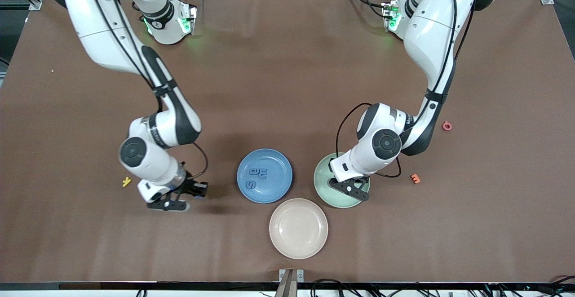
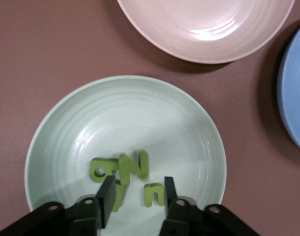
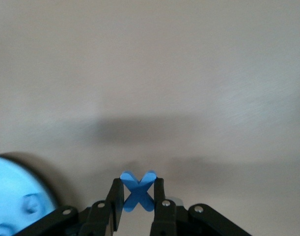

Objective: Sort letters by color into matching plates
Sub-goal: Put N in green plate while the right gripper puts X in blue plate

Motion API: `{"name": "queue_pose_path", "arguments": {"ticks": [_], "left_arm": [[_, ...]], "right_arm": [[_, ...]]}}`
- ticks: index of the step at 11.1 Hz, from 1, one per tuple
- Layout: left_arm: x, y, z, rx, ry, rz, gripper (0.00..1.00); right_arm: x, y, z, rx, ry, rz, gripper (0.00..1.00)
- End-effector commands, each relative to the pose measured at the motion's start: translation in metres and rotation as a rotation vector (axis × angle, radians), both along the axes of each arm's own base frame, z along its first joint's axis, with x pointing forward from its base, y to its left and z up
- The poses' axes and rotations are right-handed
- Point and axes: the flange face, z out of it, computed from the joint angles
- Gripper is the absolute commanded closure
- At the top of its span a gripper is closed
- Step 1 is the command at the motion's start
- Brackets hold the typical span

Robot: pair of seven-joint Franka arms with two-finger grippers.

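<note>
The mint green plate (image 1: 324, 193) (image 2: 125, 113) holds several dark green letters (image 2: 135, 164). My left gripper (image 1: 359, 190) (image 2: 138, 196) hangs low over it, open, and a green letter n (image 2: 153, 194) lies loose on the plate between its fingers. The blue plate (image 1: 264, 175) (image 3: 12, 206) beside it carries three blue letters (image 1: 258, 173). Over bare table, between a yellow letter and the blue plate, my right gripper (image 1: 188, 197) (image 3: 138, 196) is shut on a blue letter X (image 3: 138, 189).
A cream-pink plate (image 1: 298, 228) (image 2: 204, 24) sits nearer the front camera, between the two other plates. A yellow letter (image 1: 126, 181) lies toward the right arm's end. An orange letter (image 1: 415, 179) and a red letter (image 1: 446, 126) lie toward the left arm's end.
</note>
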Motion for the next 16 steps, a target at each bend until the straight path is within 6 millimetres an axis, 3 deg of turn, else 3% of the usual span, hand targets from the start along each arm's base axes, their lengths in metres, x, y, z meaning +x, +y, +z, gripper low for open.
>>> {"name": "queue_pose_path", "arguments": {"ticks": [1, 3, 4, 7, 9, 11, 14, 16], "left_arm": [[0.012, 0.02, 0.042, 0.025, -0.042, -0.004, 0.0], [0.02, 0.055, 0.095, 0.05, -0.042, 0.026, 0.0], [0.016, 0.071, 0.132, 0.067, -0.026, 0.033, 0.0], [-0.005, 0.095, 0.2, 0.103, 0.048, 0.056, 0.0], [-0.015, 0.12, 0.231, 0.125, 0.083, 0.081, 0.0], [-0.018, 0.155, 0.26, 0.107, 0.096, 0.123, 0.0], [-0.031, 0.197, 0.313, 0.077, 0.069, 0.181, 0.0], [-0.04, 0.224, 0.341, 0.075, 0.052, 0.208, 0.0]], "right_arm": [[-0.021, 0.067, 0.007, 0.039, 0.016, -0.05, 0.78], [-0.032, 0.112, 0.012, 0.063, 0.016, -0.087, 0.78], [-0.042, 0.136, 0.014, 0.074, 0.017, -0.095, 0.78], [-0.059, 0.171, 0.0, 0.078, 0.039, -0.129, 0.74], [-0.063, 0.182, -0.001, 0.092, 0.051, -0.187, 0.74], [-0.059, 0.178, 0.003, 0.091, 0.044, -0.185, 0.0], [-0.037, 0.137, 0.021, 0.052, 0.006, -0.041, 0.0], [-0.019, 0.081, 0.037, -0.01, 0.046, 0.058, 0.0]]}}
